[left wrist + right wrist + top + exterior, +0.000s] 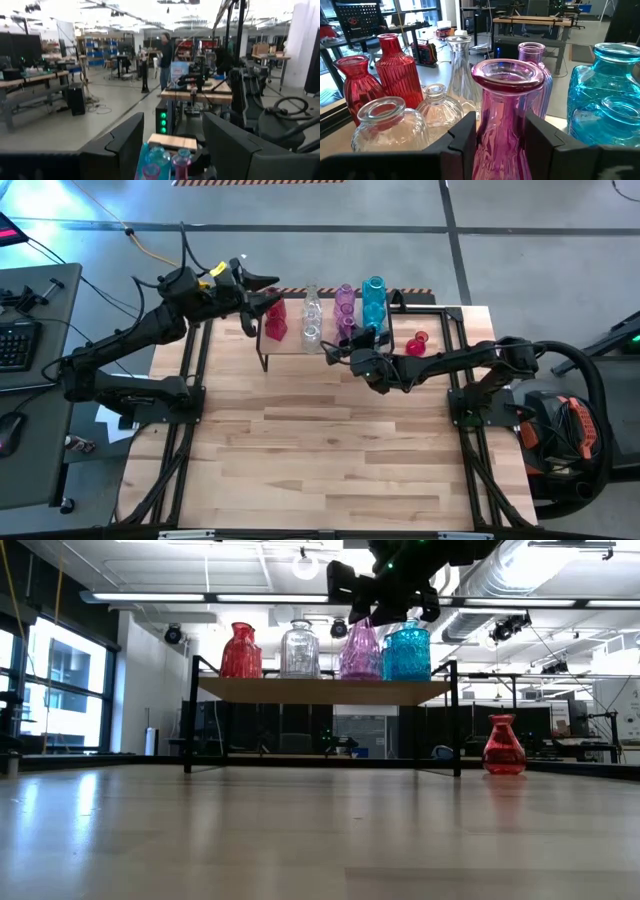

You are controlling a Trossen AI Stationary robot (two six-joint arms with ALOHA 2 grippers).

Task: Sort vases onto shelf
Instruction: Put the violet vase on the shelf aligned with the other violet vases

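Note:
The shelf (320, 690) stands at the table's far middle with several vases on it: red (395, 70), clear (460, 70), purple (532, 55) and teal (610, 90). My right gripper (502, 145) reaches in level from the table's right and is shut on a pink-purple vase (507, 100) among them. My left gripper (262, 292) hovers open above the shelf's left end, pointing level over the vases and touching nothing. One more red vase (417, 343) stands on its base on the table, right of the shelf. My right gripper pinches the pink-purple vase between its two fingers (465, 140), at the narrow part (505, 130) below the flared rim. The fingers come at it level from the table's near right. The vase is upright; in the low view its base seems to rest on the shelf top.
The vases crowd close around the held one, a teal vase (406, 652) right beside it. The shelf's black legs (457, 720) stand on the plank table (330, 450), whose near half is bare wood. A person stands far off in the room behind.

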